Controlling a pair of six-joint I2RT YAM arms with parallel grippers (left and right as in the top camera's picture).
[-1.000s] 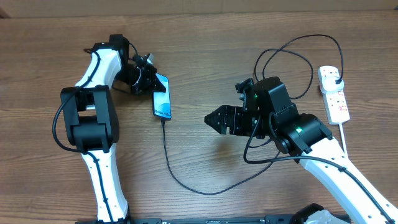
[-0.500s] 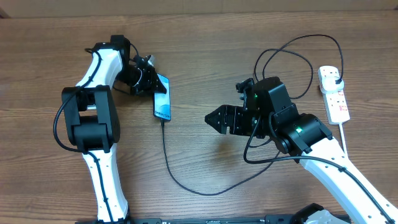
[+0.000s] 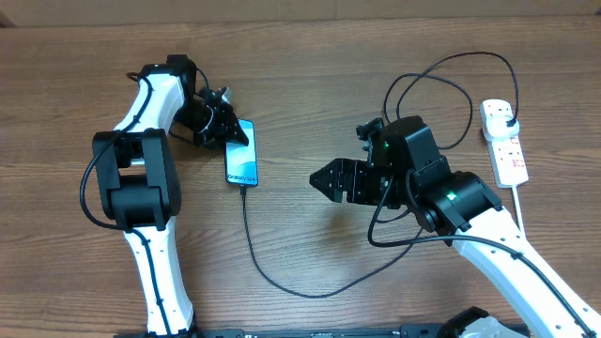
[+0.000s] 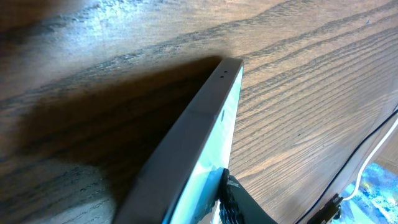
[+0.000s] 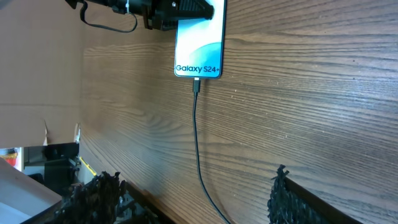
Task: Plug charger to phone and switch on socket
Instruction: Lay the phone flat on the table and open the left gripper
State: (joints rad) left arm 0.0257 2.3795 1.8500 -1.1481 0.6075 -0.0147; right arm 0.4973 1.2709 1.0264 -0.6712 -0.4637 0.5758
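The phone lies on the wooden table with its blue-teal screen up; it also shows in the right wrist view and edge-on in the left wrist view. My left gripper is part open at the phone's far end, with one finger on the screen. The charger cable has its tip in the phone's near end. It loops across the table to a black plug in the white socket. My right gripper is open and empty, to the right of the phone.
The socket's white cord runs down along the right side by my right arm. Black cable loops lie behind the right arm. The table's near edge shows on the left in the right wrist view.
The phone has turned a little at my left gripper; its near end, with the cable tip, has shifted slightly left. The right arm has not moved.
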